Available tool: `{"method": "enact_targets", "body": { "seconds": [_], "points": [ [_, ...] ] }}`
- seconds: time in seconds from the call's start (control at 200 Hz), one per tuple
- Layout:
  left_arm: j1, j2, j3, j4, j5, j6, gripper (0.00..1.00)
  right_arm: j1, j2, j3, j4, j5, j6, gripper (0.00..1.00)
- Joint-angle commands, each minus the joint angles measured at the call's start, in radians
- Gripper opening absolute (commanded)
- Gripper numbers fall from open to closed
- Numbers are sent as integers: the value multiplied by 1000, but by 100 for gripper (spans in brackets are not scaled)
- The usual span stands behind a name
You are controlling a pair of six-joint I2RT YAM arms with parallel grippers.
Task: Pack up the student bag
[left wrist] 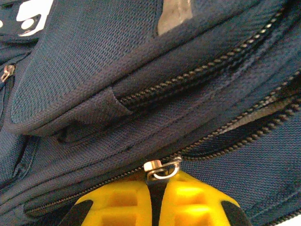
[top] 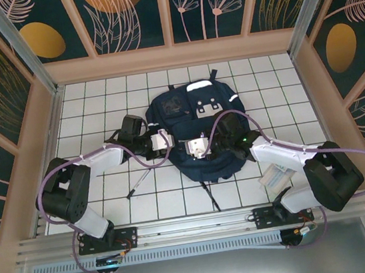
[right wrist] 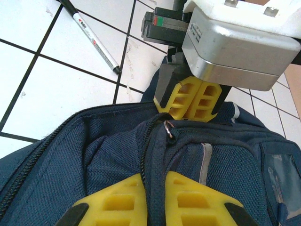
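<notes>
The student bag, navy blue with grey reflective stripes, lies flat in the middle of the tiled table. My left gripper is shut on the dark pull tab of a zipper at the bag's near edge, and the pull's metal ring sits just beyond the yellow fingertips. My right gripper is shut on a piped fabric edge of the bag beside an open zipper track. It faces the left gripper across the ring. From above, the left gripper and the right gripper meet over the bag's near part.
A black-and-white pen lies on the tiles near the bag; from above the pen is front-left of it. A pale flat packet lies under the right arm. Wooden walls enclose the table.
</notes>
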Motion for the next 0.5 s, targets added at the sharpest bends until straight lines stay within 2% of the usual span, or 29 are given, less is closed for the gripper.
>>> {"method": "enact_targets", "body": {
  "seconds": [0.0, 0.205, 0.36, 0.465, 0.495],
  "points": [
    [5, -16, 5, 36, -45, -26, 0, 6, -43, 34, 18, -38, -42, 0],
    [82, 35, 56, 36, -229, -137, 0, 8, -32, 38, 11, -43, -48, 0],
    [105, 71, 82, 86, -308, -219, 0, 20, -17, 39, 8, -26, -57, 0],
    [106, 127, 110, 90, -417, -259, 0, 22, -8, 13, 115, 2, 0, 0],
    [106, 142, 119, 85, -444, -269, 0, 22, -2, 6, 155, 21, 30, 6]
  ]
}}
